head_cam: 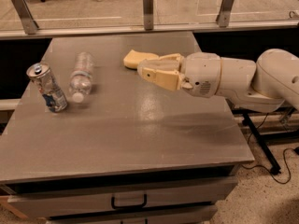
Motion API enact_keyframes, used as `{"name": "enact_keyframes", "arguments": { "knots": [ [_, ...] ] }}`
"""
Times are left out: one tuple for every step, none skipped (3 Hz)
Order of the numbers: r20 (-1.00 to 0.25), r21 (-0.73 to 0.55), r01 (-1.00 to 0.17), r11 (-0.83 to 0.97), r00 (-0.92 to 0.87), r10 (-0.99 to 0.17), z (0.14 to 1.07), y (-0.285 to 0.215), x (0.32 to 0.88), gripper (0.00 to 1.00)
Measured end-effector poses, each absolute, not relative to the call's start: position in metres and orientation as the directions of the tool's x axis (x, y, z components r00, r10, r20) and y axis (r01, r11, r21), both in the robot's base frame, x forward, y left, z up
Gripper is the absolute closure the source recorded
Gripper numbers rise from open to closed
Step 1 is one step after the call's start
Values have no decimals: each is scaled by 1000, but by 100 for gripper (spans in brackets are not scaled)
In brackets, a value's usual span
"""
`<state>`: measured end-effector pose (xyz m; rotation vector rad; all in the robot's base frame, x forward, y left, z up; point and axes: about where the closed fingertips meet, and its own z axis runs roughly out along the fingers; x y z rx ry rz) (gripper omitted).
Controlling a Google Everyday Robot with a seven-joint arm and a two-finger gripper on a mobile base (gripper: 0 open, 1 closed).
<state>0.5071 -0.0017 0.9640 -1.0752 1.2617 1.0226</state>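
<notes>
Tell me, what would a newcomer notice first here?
The big white arm reaching in from the right, its tan gripper nearly closed and empty above the grey table. Farther left, a clear plastic bottle lies on its side beside a drink can.

End effector (134,65), above the worktop's (140,139) far middle, was pale tan; arm (233,76) off-white. Worktop was plain matte grey. Bottle (81,76) was clear with a white cap. Can (46,87) showed silver with blue-and-red print. Drawer handle (128,202) was black.
</notes>
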Motion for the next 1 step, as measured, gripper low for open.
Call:
{"name": "enact_keyframes", "arguments": {
  "knots": [
    [-999, -48, -978, 202, 49, -1, 964, 0, 506, 80]
  ]
}}
